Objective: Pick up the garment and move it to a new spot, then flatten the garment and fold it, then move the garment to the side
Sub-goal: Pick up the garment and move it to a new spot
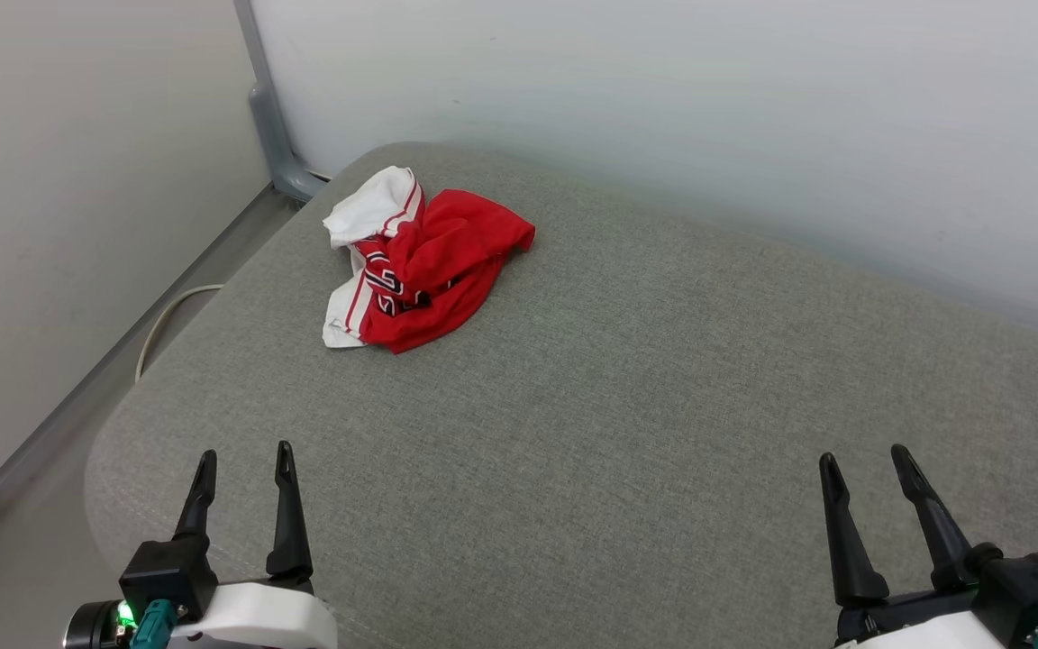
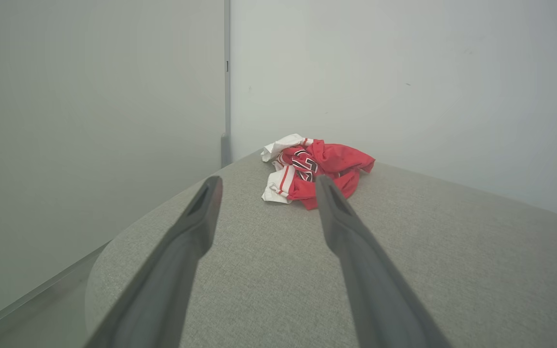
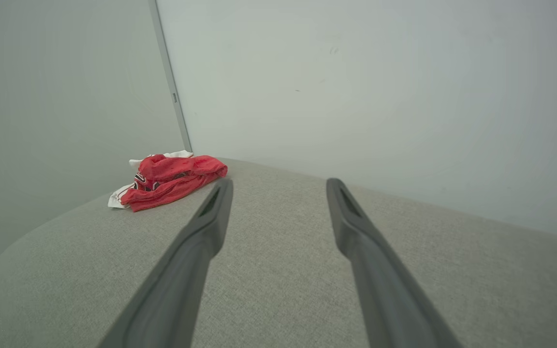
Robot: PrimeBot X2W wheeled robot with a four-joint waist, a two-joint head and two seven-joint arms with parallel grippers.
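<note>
Noted: left gripper and right gripper jaws released, empty; garment bunched well ahead of left jaws near worktop edge; could be pushed off by overreach.

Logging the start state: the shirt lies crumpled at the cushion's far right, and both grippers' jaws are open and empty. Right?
No. The head view shows the shirt crumpled at the cushion's far left, not right. The left gripper and right gripper do have their jaws open and empty.
</note>
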